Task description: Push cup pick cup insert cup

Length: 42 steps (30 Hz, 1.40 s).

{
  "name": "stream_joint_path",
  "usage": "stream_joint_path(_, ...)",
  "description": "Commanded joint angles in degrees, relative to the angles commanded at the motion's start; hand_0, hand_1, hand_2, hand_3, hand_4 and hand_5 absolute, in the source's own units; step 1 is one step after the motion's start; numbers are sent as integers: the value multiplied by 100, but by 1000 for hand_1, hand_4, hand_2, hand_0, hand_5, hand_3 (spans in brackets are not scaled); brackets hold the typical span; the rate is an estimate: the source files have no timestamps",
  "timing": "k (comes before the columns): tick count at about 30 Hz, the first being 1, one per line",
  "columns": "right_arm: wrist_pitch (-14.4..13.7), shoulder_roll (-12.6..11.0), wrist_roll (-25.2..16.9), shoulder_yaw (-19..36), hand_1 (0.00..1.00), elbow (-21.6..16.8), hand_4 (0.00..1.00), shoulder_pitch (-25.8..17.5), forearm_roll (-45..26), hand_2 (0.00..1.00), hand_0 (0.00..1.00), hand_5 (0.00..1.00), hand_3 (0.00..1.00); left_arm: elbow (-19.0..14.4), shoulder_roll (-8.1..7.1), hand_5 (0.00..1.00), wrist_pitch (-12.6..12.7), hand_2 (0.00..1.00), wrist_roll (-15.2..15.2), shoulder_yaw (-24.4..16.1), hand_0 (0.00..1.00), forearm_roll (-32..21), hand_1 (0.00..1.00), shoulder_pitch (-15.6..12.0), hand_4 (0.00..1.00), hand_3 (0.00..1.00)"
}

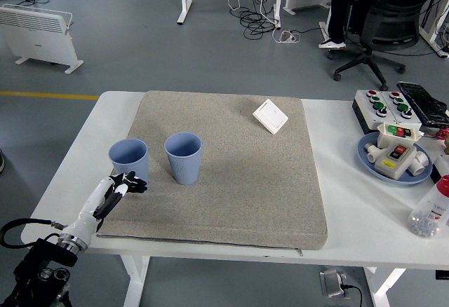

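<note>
Here we see the left hand (pixel 125 183), fingers loosely curled, empty, touching the left cup (pixel 129 160); pushing high could tip it.

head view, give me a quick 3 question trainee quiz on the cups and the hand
1. True or false: the two blue cups are stacked one inside the other.
2. Which hand is at the left cup? A) left hand B) right hand C) a person's hand
3. Fill in: both cups stand upright on the grey ____.

Key
1. False. The left cup and the right cup stand apart, side by side.
2. A. The left hand sits at the near side of the left cup's base; no right hand shows.
3. mat, which lies on the white table.
</note>
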State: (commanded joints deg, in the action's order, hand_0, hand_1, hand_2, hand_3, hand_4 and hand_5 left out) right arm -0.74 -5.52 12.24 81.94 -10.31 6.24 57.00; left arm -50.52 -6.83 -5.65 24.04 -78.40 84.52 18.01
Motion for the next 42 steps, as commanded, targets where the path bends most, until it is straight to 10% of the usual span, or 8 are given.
stream_joint_path(42, -4, 16, 6, -88, 694, 0, 128, -6, -32, 738, 771, 497, 573, 1121, 68, 998, 17, 534, 121, -153, 698, 714, 583, 918, 583, 511)
